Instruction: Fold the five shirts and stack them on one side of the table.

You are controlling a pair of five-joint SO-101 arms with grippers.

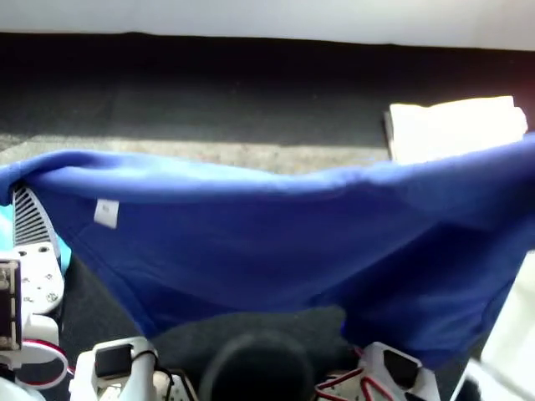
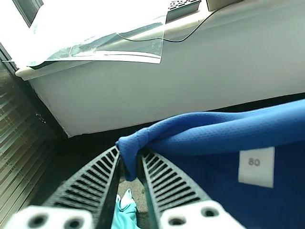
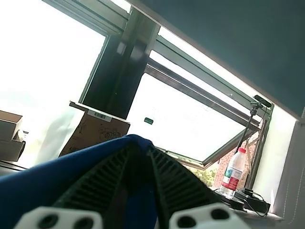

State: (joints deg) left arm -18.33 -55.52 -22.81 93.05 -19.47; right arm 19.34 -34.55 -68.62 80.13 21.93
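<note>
A blue shirt (image 1: 292,242) hangs stretched in the air across the table, held up at both ends. My left gripper (image 2: 129,160) is shut on one corner of the blue shirt (image 2: 209,133), whose white size tag (image 2: 256,166) faces the camera. In the high view this gripper (image 1: 23,205) sits at the left edge. My right gripper (image 3: 139,145) is shut on the other corner of the blue shirt (image 3: 52,183), raised and tilted upward toward the window. A folded white shirt (image 1: 456,125) lies at the far right of the table.
A turquoise cloth (image 2: 125,210) lies under the left gripper, also peeking out at the left edge of the high view (image 1: 7,224). The dark table (image 1: 209,100) stretches behind the hanging shirt. A light wall (image 2: 214,71) stands beyond the table's far edge.
</note>
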